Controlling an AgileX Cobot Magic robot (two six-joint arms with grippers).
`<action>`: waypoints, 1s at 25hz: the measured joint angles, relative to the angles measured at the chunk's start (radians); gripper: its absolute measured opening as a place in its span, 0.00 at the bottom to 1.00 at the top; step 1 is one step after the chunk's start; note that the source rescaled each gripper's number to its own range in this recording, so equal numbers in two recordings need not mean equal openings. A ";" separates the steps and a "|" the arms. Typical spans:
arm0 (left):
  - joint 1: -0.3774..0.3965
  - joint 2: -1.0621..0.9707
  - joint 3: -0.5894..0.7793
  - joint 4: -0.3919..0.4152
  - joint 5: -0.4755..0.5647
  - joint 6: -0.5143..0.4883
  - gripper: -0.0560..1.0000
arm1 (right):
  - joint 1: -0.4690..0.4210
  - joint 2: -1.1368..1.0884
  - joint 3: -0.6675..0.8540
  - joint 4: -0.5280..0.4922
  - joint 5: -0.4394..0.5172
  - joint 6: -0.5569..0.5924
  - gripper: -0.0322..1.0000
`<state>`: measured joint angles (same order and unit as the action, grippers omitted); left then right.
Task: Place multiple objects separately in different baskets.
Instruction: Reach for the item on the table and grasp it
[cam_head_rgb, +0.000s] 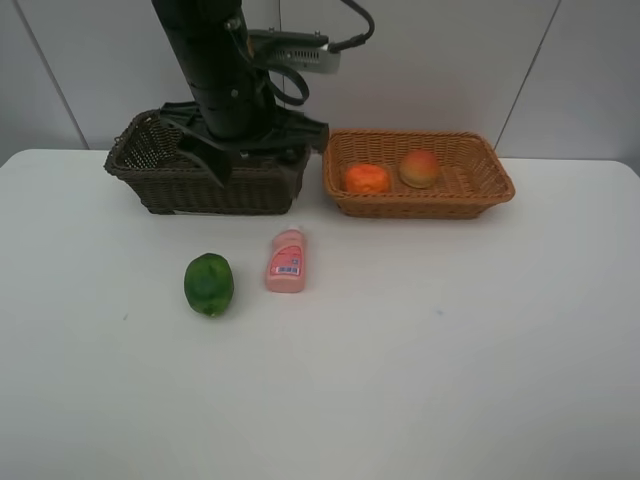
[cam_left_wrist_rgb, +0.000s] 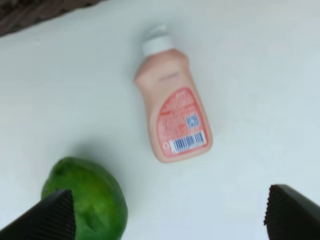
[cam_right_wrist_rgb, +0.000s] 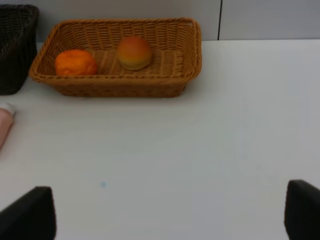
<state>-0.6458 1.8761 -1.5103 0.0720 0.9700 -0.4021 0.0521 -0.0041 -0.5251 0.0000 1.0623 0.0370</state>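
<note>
Two baskets, three fruits, one bottle

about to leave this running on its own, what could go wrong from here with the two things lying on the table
The green fruit is round and lies close beside the pink bottle. The open left gripper closing on one could nudge the other, and the fruit might roll away. The bottle also lies flat on its side, so the gripper may slip off it or scrape the table.
</note>
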 joint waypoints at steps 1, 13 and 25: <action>-0.003 -0.001 0.008 -0.005 -0.004 0.000 0.98 | 0.000 0.000 0.000 0.000 0.000 0.000 0.97; -0.056 -0.001 0.099 -0.072 -0.134 -0.002 0.98 | 0.000 0.000 0.000 0.000 0.000 0.000 0.97; -0.090 0.011 0.143 0.048 -0.202 -0.187 0.98 | 0.000 0.000 0.000 0.000 0.000 0.000 0.97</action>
<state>-0.7354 1.8875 -1.3672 0.1202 0.7681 -0.5890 0.0521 -0.0041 -0.5251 0.0000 1.0623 0.0370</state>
